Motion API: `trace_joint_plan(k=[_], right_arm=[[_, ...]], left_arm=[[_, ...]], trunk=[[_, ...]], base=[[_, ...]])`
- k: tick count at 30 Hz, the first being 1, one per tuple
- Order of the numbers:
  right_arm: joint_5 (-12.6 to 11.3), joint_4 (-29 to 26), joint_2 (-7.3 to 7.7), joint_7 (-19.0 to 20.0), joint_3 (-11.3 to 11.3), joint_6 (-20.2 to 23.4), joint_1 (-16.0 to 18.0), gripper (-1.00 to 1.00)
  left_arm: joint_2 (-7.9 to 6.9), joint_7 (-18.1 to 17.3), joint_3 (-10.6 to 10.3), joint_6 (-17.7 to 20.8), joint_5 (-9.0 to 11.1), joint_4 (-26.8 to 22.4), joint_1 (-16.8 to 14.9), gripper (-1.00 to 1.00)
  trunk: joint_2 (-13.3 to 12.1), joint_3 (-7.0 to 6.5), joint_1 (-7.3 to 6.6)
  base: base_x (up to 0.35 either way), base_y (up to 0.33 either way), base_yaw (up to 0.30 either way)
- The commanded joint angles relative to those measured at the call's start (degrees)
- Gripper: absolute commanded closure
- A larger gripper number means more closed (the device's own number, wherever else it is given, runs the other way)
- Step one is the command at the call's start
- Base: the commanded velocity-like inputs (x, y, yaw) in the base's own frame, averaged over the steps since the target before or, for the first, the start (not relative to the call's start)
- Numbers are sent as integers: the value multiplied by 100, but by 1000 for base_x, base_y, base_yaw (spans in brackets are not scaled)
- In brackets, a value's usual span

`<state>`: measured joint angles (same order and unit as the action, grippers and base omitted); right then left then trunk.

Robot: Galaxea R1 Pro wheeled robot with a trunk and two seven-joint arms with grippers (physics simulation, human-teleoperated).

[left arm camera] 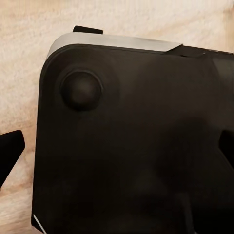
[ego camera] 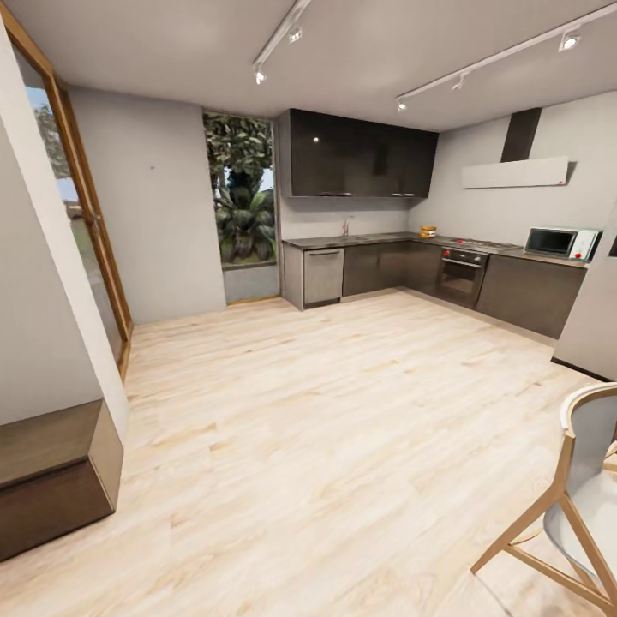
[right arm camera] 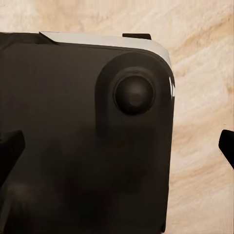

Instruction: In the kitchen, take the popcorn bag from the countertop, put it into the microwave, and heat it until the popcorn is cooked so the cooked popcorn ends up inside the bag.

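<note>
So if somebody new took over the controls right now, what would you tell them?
Both grippers: fingertips spread wide at the edges of the wrist views, holding nothing, hanging over the robot's dark base and wood floor.
The microwave sits at the right end of the countertop, door shut.
A small tan thing near the hob may be the popcorn bag; too small to tell.
Done: nothing yet.
Left: drive over, grab the bag, load it, heat.

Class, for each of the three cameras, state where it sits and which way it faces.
Head view: high on the robot, facing across the wood floor to the far microwave.
Left wrist view: on the left arm, facing down at the dark base; left gripper fingertips at the edges.
Right wrist view: likewise, right gripper.
Both wrist views share the base and floor.
</note>
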<state>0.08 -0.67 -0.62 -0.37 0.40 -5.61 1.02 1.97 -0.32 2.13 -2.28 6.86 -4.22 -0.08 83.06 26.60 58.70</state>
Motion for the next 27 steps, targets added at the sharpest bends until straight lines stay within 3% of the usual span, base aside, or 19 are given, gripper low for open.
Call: trace_joint_plan(k=[1,27], right_arm=[[1,5,-11,-6,0,-19,3,-100],[-5,5,30,23,-7,-12,3,-100]], left_arm=[[2,-3,16,-10,44,5,-1,-100],[-23,1,16,-2,69,6,-1,-100]], trunk=[[2,5,3],[2,5,3]], base=[[296,0,0],[320,0,0]])
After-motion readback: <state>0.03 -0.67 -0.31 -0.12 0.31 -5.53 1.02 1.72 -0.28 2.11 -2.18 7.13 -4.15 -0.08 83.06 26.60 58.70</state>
